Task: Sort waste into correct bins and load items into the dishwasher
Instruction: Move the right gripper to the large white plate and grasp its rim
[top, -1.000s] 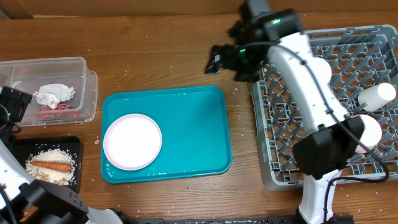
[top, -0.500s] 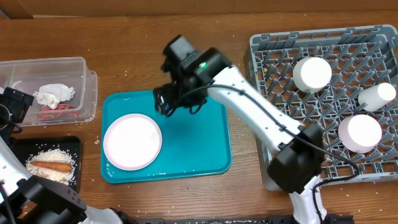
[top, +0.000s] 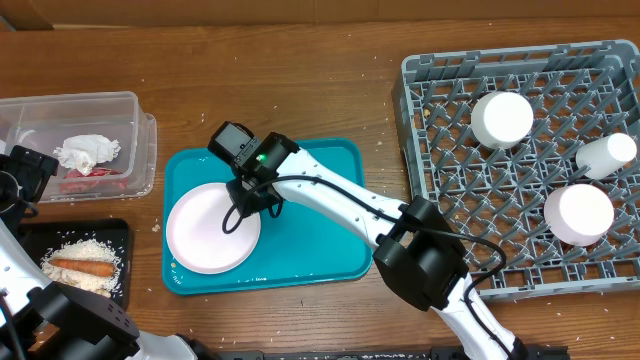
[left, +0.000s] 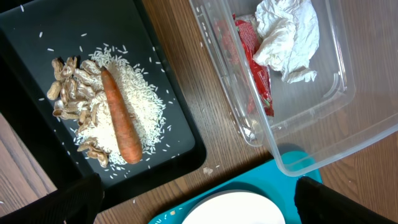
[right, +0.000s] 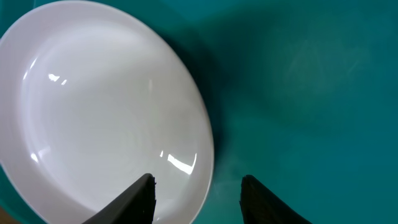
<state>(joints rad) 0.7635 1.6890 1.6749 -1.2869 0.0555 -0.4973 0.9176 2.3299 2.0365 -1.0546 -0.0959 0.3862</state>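
Note:
A white plate (top: 205, 235) lies on the left half of the teal tray (top: 320, 200). My right gripper (top: 247, 203) hangs over the plate's right rim. In the right wrist view its two dark fingers stand apart, one over the plate (right: 106, 112) and one over the tray (right: 311, 93), so the right gripper (right: 198, 182) straddles the rim without pinching it. My left gripper (left: 199, 208) is wide open and empty, high above the waste bins at the table's left edge. The grey dishwasher rack (top: 440, 250) stands at the right.
The rack holds two upturned white cups (top: 502, 117) (top: 578, 213) and a white bottle (top: 606, 152). A clear bin (left: 298, 165) contains a crumpled tissue (left: 286, 37) and a red wrapper (left: 252, 68). A black tray (left: 37, 37) carries rice, peanuts and a carrot (left: 121, 121).
My right arm swung from beside the rack leftward across the tray and came down over the plate's right rim, its fingers narrowing. The left arm has stayed still.

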